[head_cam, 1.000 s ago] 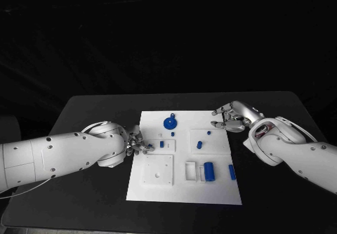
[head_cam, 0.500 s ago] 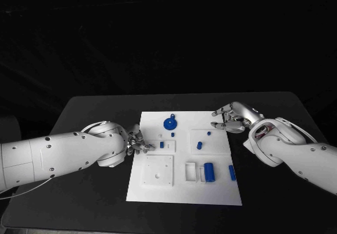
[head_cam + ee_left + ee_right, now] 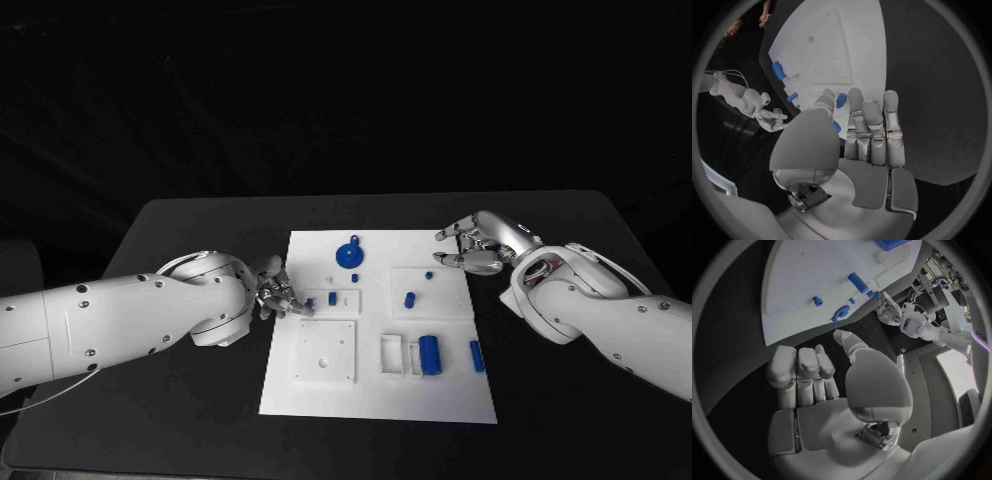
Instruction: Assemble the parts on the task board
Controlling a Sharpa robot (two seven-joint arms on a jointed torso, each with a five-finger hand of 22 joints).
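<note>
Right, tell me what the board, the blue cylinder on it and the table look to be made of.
The board looks like matte white plastic: flat, even colour, with raised square frames moulded in, though painted metal is possible. The blue cylinder looks like plastic too: one saturated colour and a soft sheen. The table has a dull black top with no glare, possibly a coating or mat; the pictures leave that open.

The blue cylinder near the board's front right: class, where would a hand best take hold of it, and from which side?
Probably across its round sides at mid-length, coming from above. The blue cylinder lies flat on the board, its long axis running front to back, with a white frame close on one side and a blue bar apart on the other. The right hand is nearer.
</note>
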